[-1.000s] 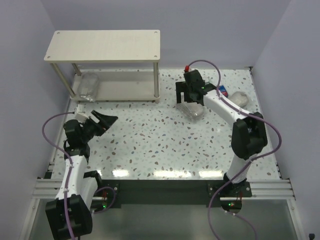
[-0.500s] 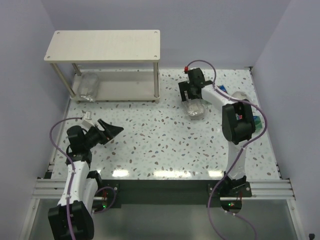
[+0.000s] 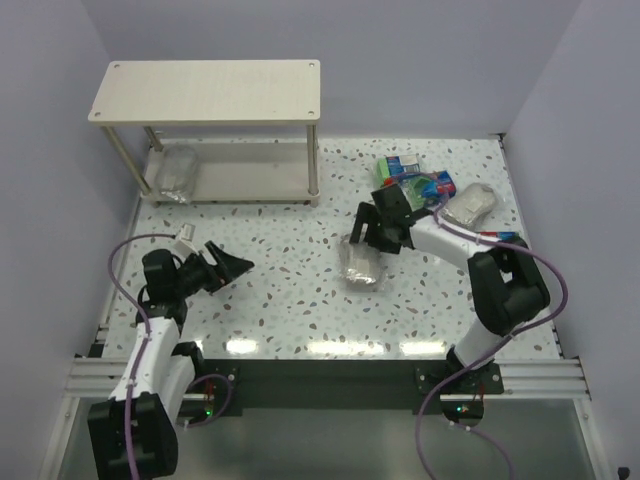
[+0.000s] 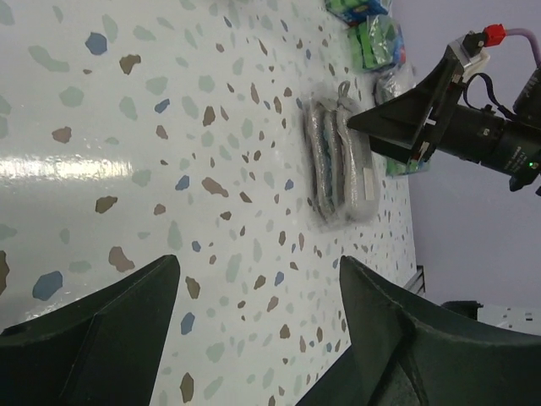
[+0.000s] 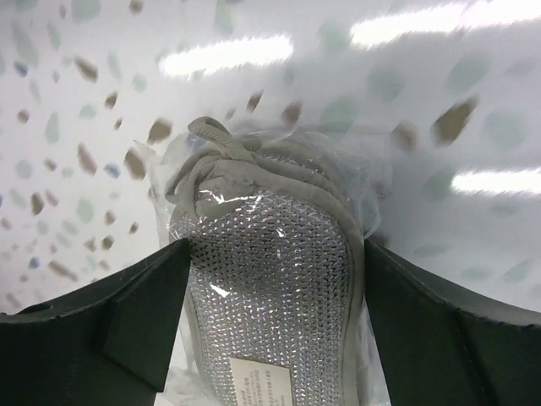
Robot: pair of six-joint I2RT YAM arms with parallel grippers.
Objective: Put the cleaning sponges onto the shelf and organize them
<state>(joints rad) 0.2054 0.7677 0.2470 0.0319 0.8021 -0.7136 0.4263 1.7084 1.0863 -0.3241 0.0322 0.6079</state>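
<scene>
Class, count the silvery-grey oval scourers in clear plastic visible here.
3. One scourer on the pale wooden shelf's lower board; one on the table between the right gripper's open fingers; one near the speckled table's right edge.

Bright, even overhead light; crisp from above, softer up close.

In the top view, the glossy speckled table (image 3: pixel 300 290) throws back a row of white glare patches along the lower centre, and the shelf (image 3: pixel 205 90) lays only a faint, soft shadow over its lower board. In the left wrist view a milky sheen crosses the left of the frame, and the left gripper's fingers (image 4: pixel 101 330) along the bottom are dark and blurred. In the right wrist view bright streaks sit at the top and right, the speckles are smeared out of focus, the scourer pack (image 5: pixel 270 279) has small sparkles on its wrap, and the right gripper's fingers (image 5: pixel 110 321) are soft dark masses.
</scene>
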